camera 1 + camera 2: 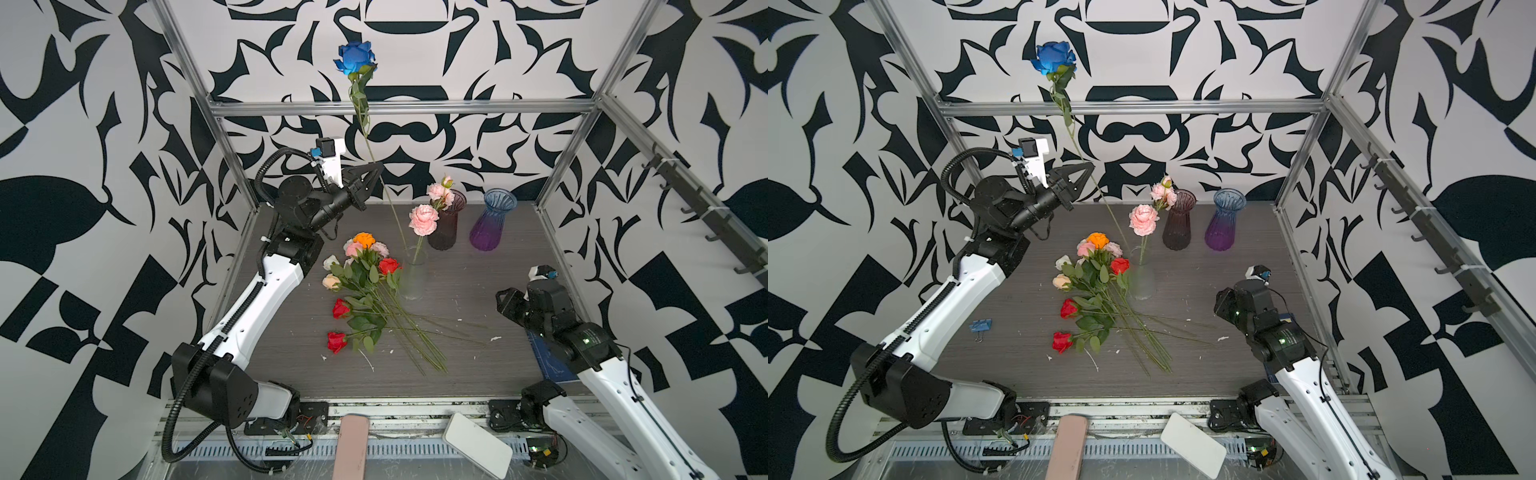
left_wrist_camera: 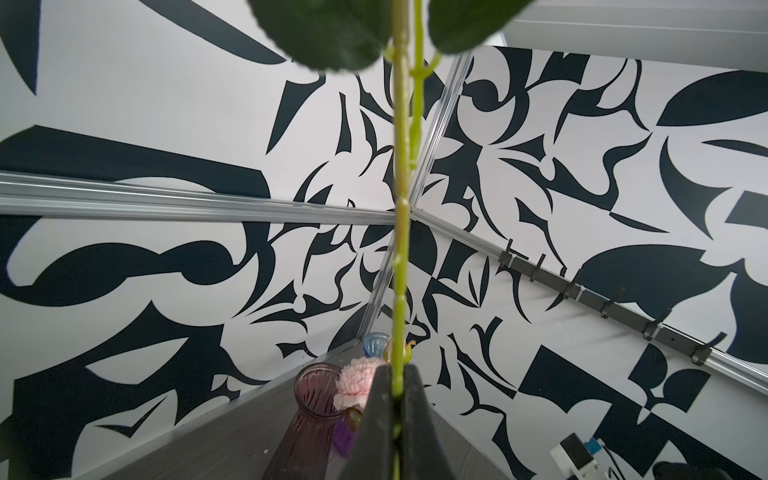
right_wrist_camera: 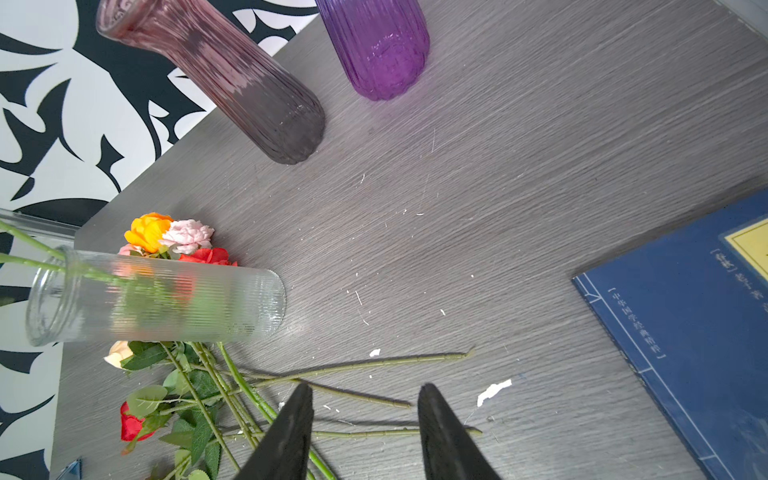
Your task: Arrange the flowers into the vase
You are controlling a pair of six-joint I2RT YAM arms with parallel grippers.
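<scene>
The blue long-stemmed artificial rose [image 1: 355, 58] leans tall, stem tip down in the clear ribbed glass vase [image 1: 412, 282] alongside a pink bloom [image 1: 424, 220]; mixed-colour roses [image 1: 365, 286] lie bunched just beside it.

The left gripper [image 1: 375, 171] pinches the blue rose [image 1: 355, 58] mid-stem, head up at twelve o'clock, lower end in the clear vase [image 1: 412, 278] beside a pink flower [image 1: 424, 220], with loose roses [image 1: 365, 291] piled at the vase's nine o'clock.

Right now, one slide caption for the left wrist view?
Left end effector pinches a leafy green stem; pink vase beyond.
</scene>
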